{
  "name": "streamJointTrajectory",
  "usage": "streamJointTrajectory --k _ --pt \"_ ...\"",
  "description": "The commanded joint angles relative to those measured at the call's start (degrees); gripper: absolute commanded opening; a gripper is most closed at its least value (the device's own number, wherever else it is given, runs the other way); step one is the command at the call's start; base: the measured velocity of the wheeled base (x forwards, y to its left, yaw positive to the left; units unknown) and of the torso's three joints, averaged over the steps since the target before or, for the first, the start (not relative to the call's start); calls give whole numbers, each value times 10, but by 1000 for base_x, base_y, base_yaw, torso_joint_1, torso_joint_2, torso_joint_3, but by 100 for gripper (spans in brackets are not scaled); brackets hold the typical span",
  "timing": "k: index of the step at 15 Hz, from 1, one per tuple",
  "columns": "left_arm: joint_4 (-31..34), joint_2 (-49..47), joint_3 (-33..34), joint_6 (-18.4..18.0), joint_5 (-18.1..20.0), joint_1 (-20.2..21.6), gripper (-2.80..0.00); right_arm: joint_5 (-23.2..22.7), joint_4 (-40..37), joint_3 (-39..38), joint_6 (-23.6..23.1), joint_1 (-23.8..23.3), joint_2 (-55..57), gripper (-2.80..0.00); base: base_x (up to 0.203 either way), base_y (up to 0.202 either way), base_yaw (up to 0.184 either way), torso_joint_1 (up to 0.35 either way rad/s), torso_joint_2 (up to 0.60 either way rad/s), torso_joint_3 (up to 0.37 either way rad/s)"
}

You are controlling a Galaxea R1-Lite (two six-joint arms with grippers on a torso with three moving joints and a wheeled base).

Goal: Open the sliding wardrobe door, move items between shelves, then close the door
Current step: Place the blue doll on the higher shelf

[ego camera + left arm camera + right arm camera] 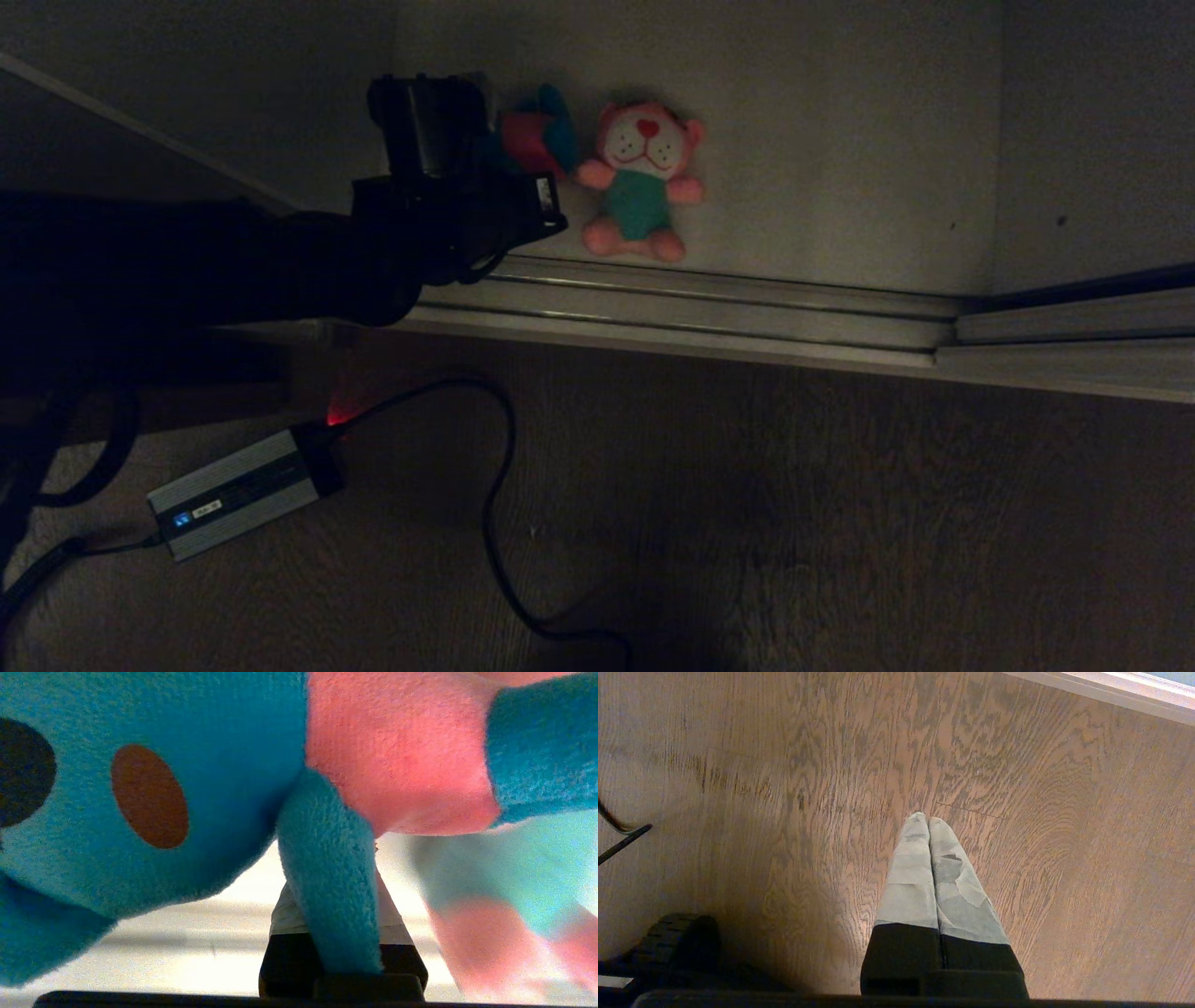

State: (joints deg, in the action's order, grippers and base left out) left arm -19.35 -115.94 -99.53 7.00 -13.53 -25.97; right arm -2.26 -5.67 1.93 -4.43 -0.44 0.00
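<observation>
The wardrobe is standing open, and the robot is bending low to its bottom shelf (pixel 840 140), the pale board lying just beyond the ribbed floor track (pixel 700 317). The left arm is reaching in from the left over the track, and the left pincer (pixel 509 154) is sitting closed on the teal-blue toy (pixel 541 135) at the far left of the shelf. From the left wrist view the grip looks slight: the fingers (pixel 390 917) are pinching one thin plush limb, while the round blue head and pink shirt of the teal-blue toy (pixel 187 765) are bulging free in front of the pincer. The body is running crosswise to the fingers, so I judge the toy is going to dangle and swing once it is lifted.

The pink toy (pixel 642 177) is lying face up on the same shelf, just to the right of the blue one, feet towards the track and head towards the far wall. It is close beside the held toy; whether they are touching I cannot tell. The left arm is plainly the nearer one to both.

The right pincer (pixel 929 826) is hanging shut and empty over the wooden floor (pixel 784 812), well away from the shelf. A power brick (pixel 238 490) with its cable is lying on the near floor.

The coming move, I judge, is a lift up and back towards the near side, clear of the track.
</observation>
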Motion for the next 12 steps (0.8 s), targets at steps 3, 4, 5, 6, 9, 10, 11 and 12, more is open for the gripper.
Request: streamJointTrajectory --k 3,4,5,6,9,10,11,12 --pt "10 101 87 0 2 -19 -280 0 0 0 -1 0 -1 -280 0 0 0 0 0 0" --pt "18 119 100 0 2 -22 -280 0 0 0 -1 0 -1 -280 0 0 0 0 0 0" --pt "28 130 113 -1 3 -24 -280 0 0 0 -1 0 -1 -280 0 0 0 0 0 0" --pt "36 150 137 -3 5 -24 -280 0 0 0 -1 0 -1 -280 0 0 0 0 0 0" --pt "45 206 200 -7 6 -24 -280 0 0 0 -1 0 -1 -280 0 0 0 0 0 0" --pt "45 227 221 -11 8 -25 -280 0 0 0 -1 0 -1 -280 0 0 0 0 0 0" --pt "46 246 242 -15 8 -30 -280 0 0 0 -1 0 -1 -280 0 0 0 0 0 0" --pt "46 268 267 -16 8 -39 -280 0 0 0 -1 0 -1 -280 0 0 0 0 0 0"
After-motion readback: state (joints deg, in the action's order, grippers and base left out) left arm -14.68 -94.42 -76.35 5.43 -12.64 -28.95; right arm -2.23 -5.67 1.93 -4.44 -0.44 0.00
